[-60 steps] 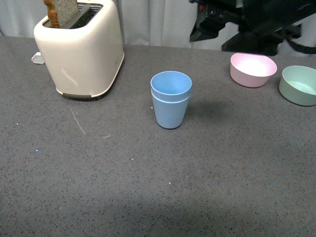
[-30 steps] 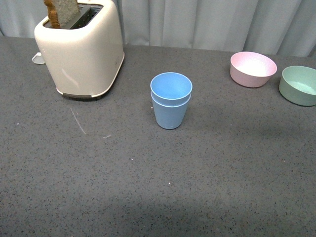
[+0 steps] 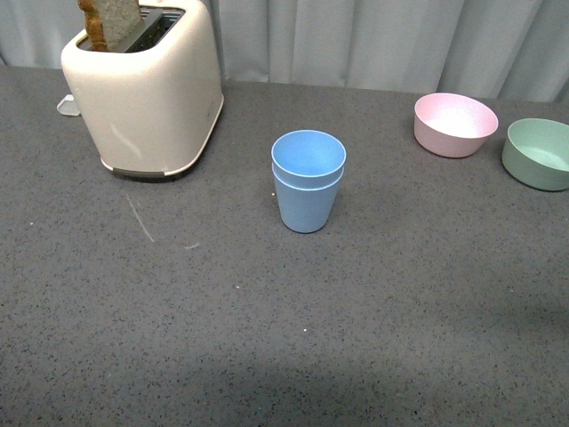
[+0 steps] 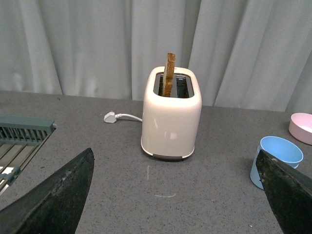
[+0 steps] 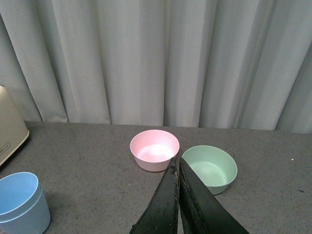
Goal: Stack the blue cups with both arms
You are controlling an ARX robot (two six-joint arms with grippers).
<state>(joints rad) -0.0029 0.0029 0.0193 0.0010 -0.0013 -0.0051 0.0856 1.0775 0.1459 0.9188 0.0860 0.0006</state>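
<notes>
The blue cups (image 3: 308,180) sit nested mid-table between toaster (image 3: 143,87) and pink bowl (image 3: 455,124); the dark arm seen above that bowl a second ago has gone, so stacking looks finished. Left gripper (image 4: 170,195) gapes wide; right gripper (image 5: 178,201) seems pinched closed on nothing

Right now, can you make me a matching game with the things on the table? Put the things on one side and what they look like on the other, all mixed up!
Things:
1. blue cups
2. toaster
3. pink bowl
4. green bowl

What fits:
A. has a slice of bread sticking up out of it
B. sits nearest the right edge of the front view
C. one is nested inside the other
D. sits between the stacked cups and the other bowl

Right pairs: 1-C, 2-A, 3-D, 4-B
</notes>
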